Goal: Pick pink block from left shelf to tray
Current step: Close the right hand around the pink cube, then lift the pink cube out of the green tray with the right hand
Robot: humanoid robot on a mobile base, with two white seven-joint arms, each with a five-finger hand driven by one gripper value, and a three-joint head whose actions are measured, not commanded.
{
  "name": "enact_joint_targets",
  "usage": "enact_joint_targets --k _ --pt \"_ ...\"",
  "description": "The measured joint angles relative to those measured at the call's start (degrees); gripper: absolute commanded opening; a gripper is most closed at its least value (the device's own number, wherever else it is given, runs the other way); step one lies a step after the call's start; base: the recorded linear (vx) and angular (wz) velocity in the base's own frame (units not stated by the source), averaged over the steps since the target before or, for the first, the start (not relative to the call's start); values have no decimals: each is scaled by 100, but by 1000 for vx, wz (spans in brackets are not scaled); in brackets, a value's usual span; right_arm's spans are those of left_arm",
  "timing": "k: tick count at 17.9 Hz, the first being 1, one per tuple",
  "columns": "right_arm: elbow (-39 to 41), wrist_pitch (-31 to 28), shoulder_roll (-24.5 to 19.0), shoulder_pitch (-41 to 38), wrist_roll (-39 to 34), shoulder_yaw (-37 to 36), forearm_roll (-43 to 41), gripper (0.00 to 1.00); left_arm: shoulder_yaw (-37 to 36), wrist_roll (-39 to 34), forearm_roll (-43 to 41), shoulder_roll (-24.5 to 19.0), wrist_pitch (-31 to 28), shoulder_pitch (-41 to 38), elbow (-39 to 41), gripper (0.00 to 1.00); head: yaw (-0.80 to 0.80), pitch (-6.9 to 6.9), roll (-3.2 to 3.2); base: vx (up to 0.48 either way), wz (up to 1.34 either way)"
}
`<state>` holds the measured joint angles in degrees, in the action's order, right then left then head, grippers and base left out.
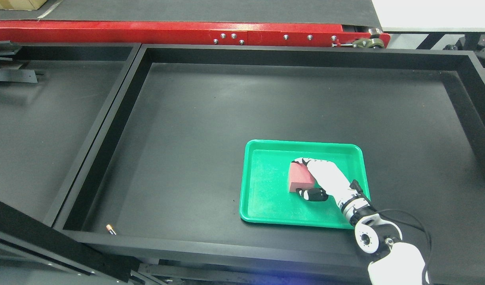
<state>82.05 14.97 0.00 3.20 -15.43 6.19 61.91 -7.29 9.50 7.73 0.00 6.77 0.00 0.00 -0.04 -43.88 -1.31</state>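
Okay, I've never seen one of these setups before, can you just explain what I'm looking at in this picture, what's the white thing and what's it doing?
This one picture comes from a camera on a humanoid robot's head, looking down. The white jointed thing entering from the lower right is the robot's right hand. Its fingers are wrapped around a pink block, holding it over or on a green tray; I cannot tell whether the block touches yet. The tray sits in a big shallow black bin. A small battery-like object lies in the bin's near left corner. The red bar beyond is part of a conveyor frame. The left hand is not visible.
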Motion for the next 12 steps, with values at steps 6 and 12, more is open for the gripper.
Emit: enact_joint_targets --k 6,12 --pt "-36 171 0 39 423 -28 -6 5 0 0 0 0 1 0 0 100 0 0 0 0 0" --pt "139 1024 0 -103 1329 -234 -261 5 0 0 0 0 0 0 0 100 0 0 0 0 0"
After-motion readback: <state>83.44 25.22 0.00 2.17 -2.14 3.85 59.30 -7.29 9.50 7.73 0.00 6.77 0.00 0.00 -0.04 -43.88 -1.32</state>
